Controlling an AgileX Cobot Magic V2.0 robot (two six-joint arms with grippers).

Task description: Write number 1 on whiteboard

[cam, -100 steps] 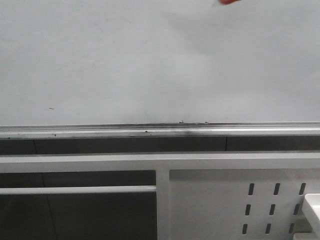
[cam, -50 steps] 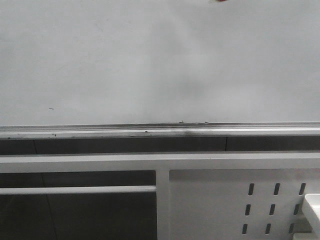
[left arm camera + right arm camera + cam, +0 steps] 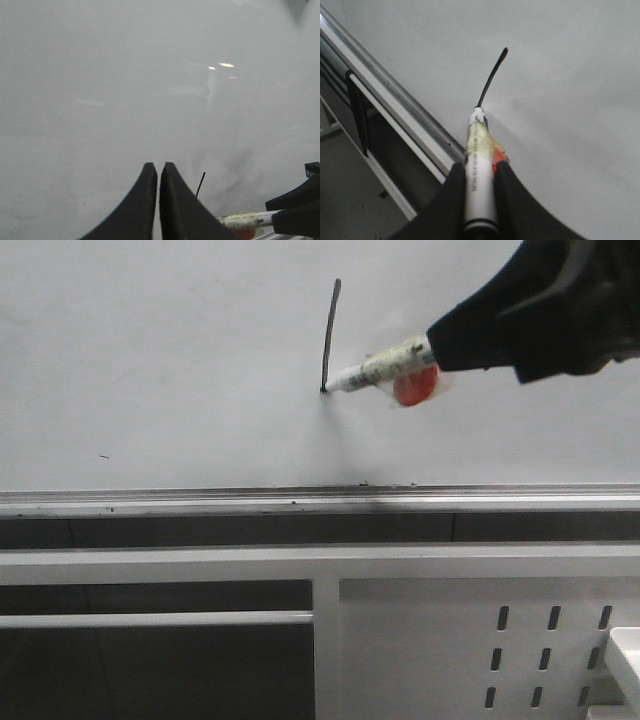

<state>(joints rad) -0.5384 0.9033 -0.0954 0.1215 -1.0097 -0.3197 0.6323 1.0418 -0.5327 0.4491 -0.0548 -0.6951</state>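
Note:
The whiteboard [image 3: 150, 340] fills the upper part of the front view. The number 1 [image 3: 330, 335] is a thin black, slightly curved vertical stroke on it. My right gripper [image 3: 445, 342] comes in from the upper right and is shut on a white marker pen [image 3: 385, 368] that has a red piece [image 3: 415, 387] on its barrel. The pen's tip touches the stroke's lower end. In the right wrist view the pen [image 3: 477, 145] sits between the fingers, its tip at the stroke [image 3: 492, 77]. My left gripper [image 3: 158, 166] is shut and empty, facing the board, with the stroke [image 3: 200, 184] beside it.
A silver tray rail [image 3: 300, 502] runs along the board's lower edge. Below it are a white frame beam [image 3: 200, 565] and a white perforated panel [image 3: 450, 640]. A white object [image 3: 625, 650] sits at the lower right corner. A tiny dark speck [image 3: 102, 456] marks the board's left.
The board was blank, with only a red bit at the top edge. Now my right gripper and the marker have come down into view and a black stroke is on the board.

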